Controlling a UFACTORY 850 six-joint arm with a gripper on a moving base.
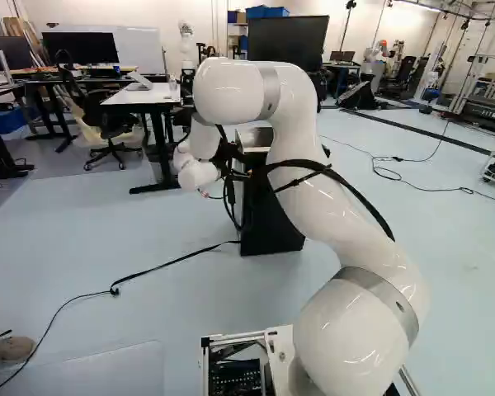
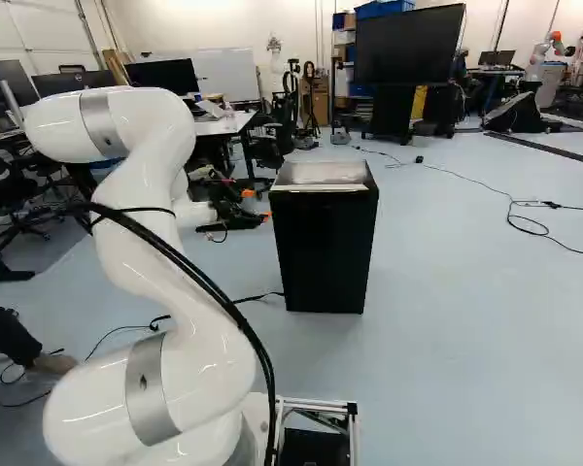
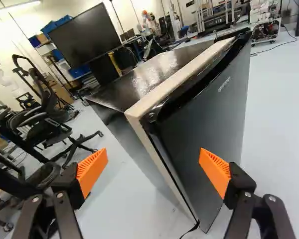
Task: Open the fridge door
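Pale blue floor (image 2: 466, 301) is stretching beneath a black fridge (image 2: 325, 252), while a large dark screen (image 2: 408, 47) and a desk (image 1: 144, 95) are standing farther back. The fridge is standing upright ahead of the arm (image 2: 199, 354), its door (image 3: 214, 109) lying closed against the cabinet, and the gripper (image 2: 257, 205) is hovering near its upper part, at its left in the right base view. Its two fingers are standing spread, their orange pads (image 3: 92, 172) gripping nothing, and the fridge's near upright edge is showing ahead between them.
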